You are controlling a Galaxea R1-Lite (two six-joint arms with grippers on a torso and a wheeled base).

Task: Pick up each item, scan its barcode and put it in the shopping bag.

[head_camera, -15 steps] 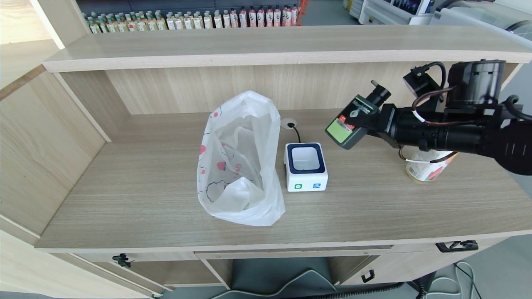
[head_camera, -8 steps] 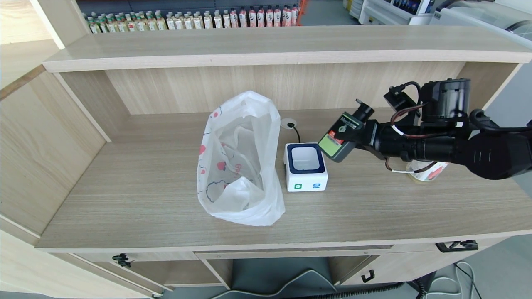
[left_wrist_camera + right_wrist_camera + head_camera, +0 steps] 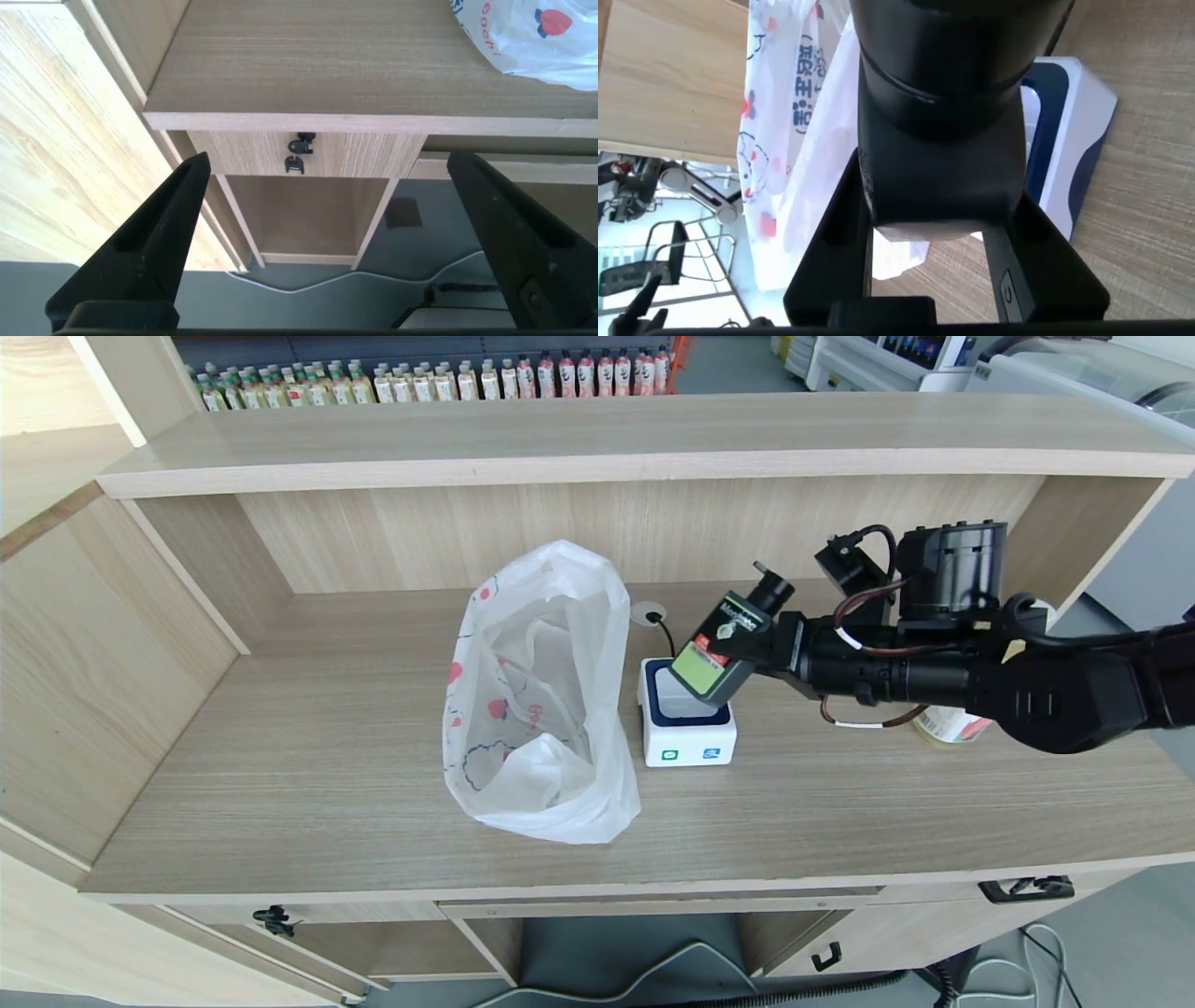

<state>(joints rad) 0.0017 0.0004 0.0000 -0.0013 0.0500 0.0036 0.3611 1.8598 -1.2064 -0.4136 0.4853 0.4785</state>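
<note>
Fingers of the right gripper [image 3: 758, 637] are closed on a dark box [image 3: 714, 653] with a green label, in the middle right of the head view. The box is tilted, with its green face turned to the lower left. In this view it covers the upper right corner of the white scanner [image 3: 686, 747]; whether the two touch, I cannot tell. The scanner stands on the desk [image 3: 327, 784], just to the right of the shopping bag [image 3: 537, 709]. The bag is white with red prints, open at the top, and stands in the centre. A cup [image 3: 945, 724] stands at the right, partly hidden behind the arm. The left gripper [image 3: 327, 252] hangs before the front edge of the desk, higher than its top, with its fingers spread wide apart.
</note>
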